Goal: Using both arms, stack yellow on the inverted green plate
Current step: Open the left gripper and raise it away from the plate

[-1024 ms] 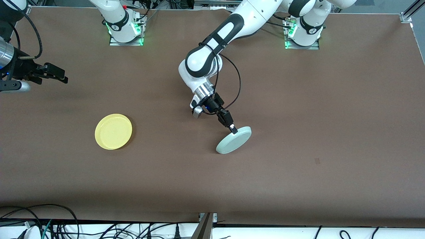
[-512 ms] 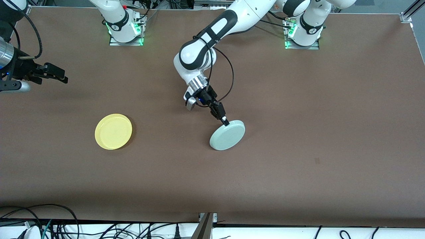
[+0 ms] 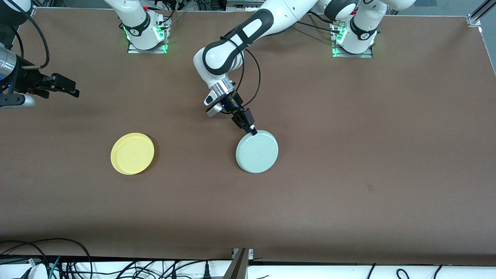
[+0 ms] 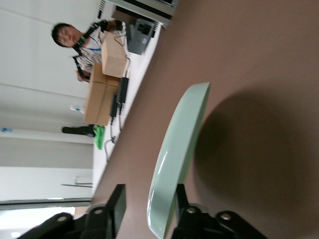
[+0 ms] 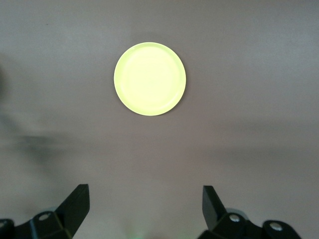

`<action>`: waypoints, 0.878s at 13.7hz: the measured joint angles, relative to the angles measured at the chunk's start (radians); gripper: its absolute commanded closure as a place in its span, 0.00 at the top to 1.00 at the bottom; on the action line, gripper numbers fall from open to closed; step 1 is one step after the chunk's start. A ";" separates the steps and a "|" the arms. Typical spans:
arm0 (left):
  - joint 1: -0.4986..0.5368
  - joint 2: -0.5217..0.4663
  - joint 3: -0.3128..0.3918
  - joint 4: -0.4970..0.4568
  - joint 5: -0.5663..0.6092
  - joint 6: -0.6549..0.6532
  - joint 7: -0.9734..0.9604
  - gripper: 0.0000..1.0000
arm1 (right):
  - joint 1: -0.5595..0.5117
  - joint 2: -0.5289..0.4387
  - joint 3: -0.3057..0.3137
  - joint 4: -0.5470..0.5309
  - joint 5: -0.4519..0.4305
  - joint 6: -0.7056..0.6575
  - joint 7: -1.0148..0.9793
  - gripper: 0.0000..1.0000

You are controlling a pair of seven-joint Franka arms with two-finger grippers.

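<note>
Plates look light, stiff, slick plastic, so rim pinch is best bet. Left claw (image 3: 252,131) releases green plate (image 3: 257,151) rim, tilted over counter (image 3: 348,155). Right claw (image 3: 66,88) waits wide open, empty, yellow (image 3: 132,153) untouched.

We see the green plate (image 3: 257,151) near the middle of the table, pale mint, round, with its underside turned up; it is tilted, lifted at the rim (image 4: 175,159) farthest from the front camera. The yellow plate (image 3: 132,153) lies flat and upright toward the right arm's end, well apart from it.
</note>
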 measured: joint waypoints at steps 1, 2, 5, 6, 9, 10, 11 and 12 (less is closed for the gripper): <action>0.000 0.003 -0.015 0.017 -0.029 0.002 -0.021 1.00 | 0.000 0.000 0.000 0.000 0.000 0.000 0.000 1.00; 0.001 0.004 -0.034 0.033 -0.047 0.003 -0.043 1.00 | 0.000 0.000 0.000 0.000 0.000 0.000 0.000 1.00; 0.001 0.004 -0.081 0.094 -0.116 0.003 -0.106 1.00 | 0.000 0.000 0.000 0.000 0.000 -0.001 0.000 1.00; 0.001 0.004 -0.084 0.115 -0.146 0.003 -0.120 1.00 | 0.000 0.000 0.000 0.000 0.000 -0.001 0.000 1.00; 0.042 -0.007 -0.081 0.194 -0.266 0.002 -0.127 1.00 | 0.000 0.000 0.000 0.000 0.000 -0.001 0.000 1.00; 0.079 -0.022 -0.079 0.218 -0.315 0.001 -0.121 1.00 | 0.000 0.000 0.000 0.000 0.000 -0.001 0.000 1.00; 0.125 -0.046 -0.080 0.233 -0.363 0.001 -0.089 1.00 | 0.000 0.000 0.000 0.000 0.000 -0.001 0.000 1.00; 0.175 -0.074 -0.080 0.242 -0.409 0.001 -0.032 1.00 | 0.000 0.000 0.000 0.000 0.000 -0.001 0.000 1.00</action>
